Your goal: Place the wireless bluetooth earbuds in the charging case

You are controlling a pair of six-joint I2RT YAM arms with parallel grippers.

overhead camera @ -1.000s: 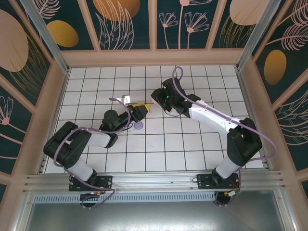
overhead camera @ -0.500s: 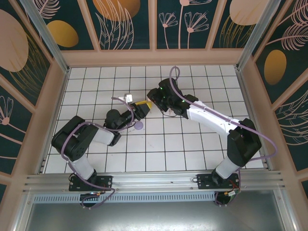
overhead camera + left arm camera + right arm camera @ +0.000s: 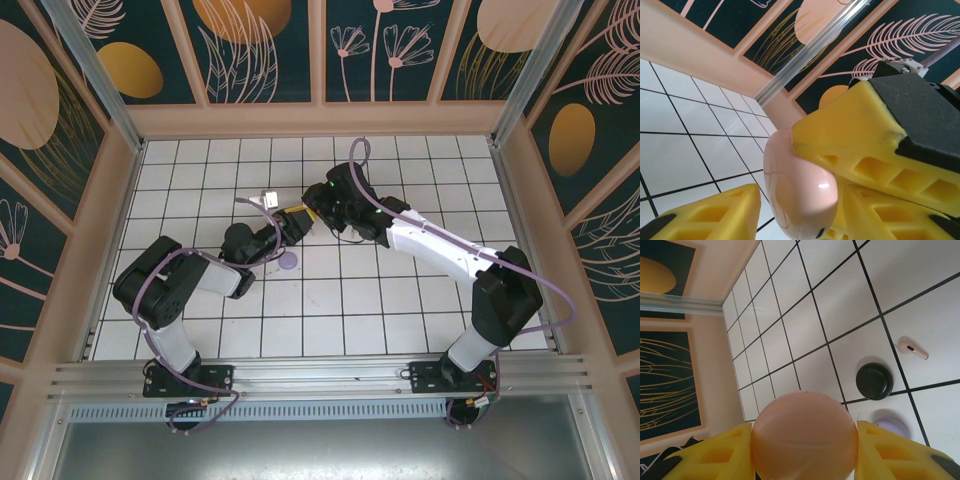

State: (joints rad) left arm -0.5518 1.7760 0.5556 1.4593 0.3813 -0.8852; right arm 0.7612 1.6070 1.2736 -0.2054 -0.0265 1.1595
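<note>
yellow fingers (image 3: 705,215) of my left claw (image 3: 297,224) sit partly spread right beside the pink charging case (image 3: 800,185). honestly can't tell if they're pinching it yet. my right claw (image 3: 805,435) is clamped on that same case, holding it up off the desk (image 3: 330,300). down on the tiles there's a black case (image 3: 874,381), a purple case (image 3: 892,426) and one pink earbud (image 3: 912,348) lying loose. no bud looks seated anywhere i can see, so i'd guess pretty much the whole job is left.
</note>
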